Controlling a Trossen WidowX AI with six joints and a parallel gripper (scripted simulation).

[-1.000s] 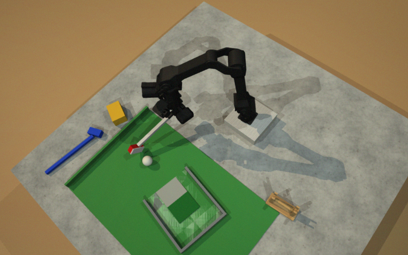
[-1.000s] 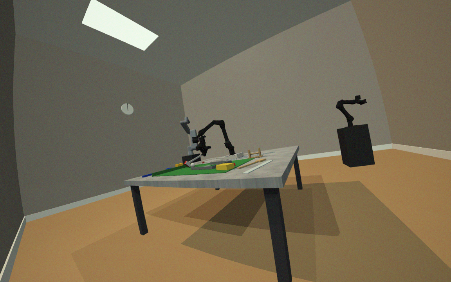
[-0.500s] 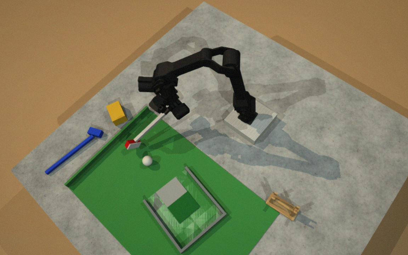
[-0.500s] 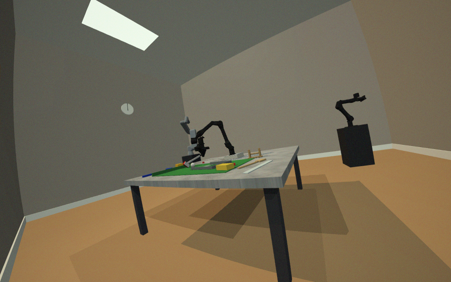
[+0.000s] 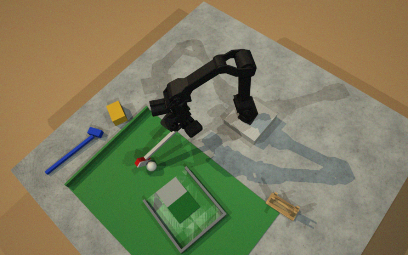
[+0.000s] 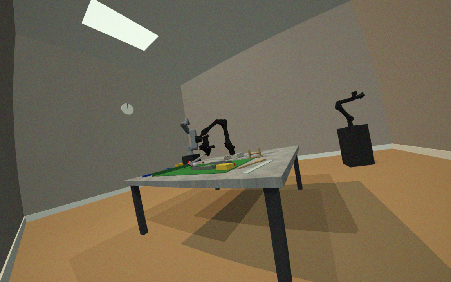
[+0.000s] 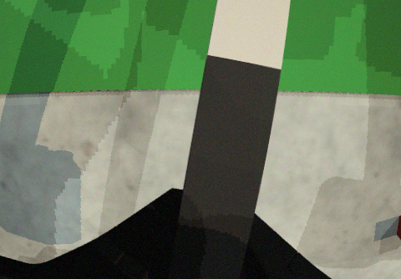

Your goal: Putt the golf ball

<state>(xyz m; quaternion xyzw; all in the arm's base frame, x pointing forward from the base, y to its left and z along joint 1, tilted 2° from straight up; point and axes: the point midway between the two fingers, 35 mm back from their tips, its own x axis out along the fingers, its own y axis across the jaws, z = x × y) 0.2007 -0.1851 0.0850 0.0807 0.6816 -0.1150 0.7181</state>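
Observation:
My gripper (image 5: 176, 129) (image 6: 208, 154) is shut on the dark grip of the red putter. The putter's pale shaft (image 5: 160, 145) (image 7: 251, 20) slants down from the fingers. Its red head (image 5: 140, 161) with a white face is low over the green mat (image 5: 104, 203), right beside the white golf ball (image 5: 151, 166) (image 6: 194, 164); whether they touch I cannot tell. The ball is on the mat, between the putter head and the grey ramp (image 5: 171, 191). The dark green raised green (image 5: 183, 208) lies behind the ramp, with grey walls (image 5: 162, 225) around it.
A blue mallet (image 5: 69, 154) and a yellow block (image 5: 116, 113) lie beyond the mat's raised green edge (image 5: 107, 146). A wooden rack (image 5: 282, 206) (image 6: 255, 153) stands by the mat's opposite side. Another yellow block (image 6: 224, 167) shows in the exterior view.

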